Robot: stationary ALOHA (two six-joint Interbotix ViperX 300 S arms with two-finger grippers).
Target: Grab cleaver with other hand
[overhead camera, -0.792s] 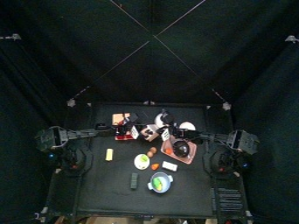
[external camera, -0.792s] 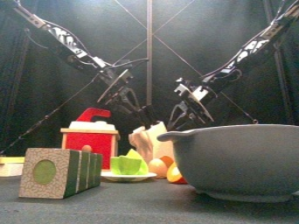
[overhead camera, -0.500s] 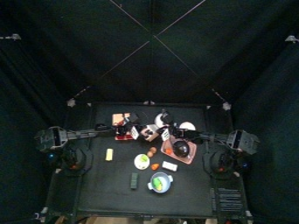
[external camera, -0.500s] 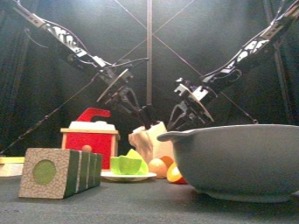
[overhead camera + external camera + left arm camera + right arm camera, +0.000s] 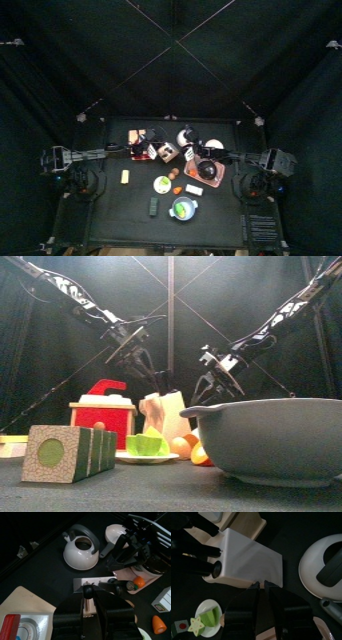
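Black table (image 5: 134, 205), grey bowl (image 5: 267, 441), kettle (image 5: 83, 551), green-faced block (image 5: 67, 452)

Thing: wooden knife block, a broad pale block with dark knife handles.
Block: flat-sided, whitish, roughly rectangular; it shows as a pale upright slab in the front view (image 5: 163, 414).
Pose: standing on the counter, knife handles sticking out of it.
Place: mid-counter toward the back, between the two arms, beside a white kettle (image 5: 81, 551).
Grip: cannot tell whether any jaws clasp a handle.
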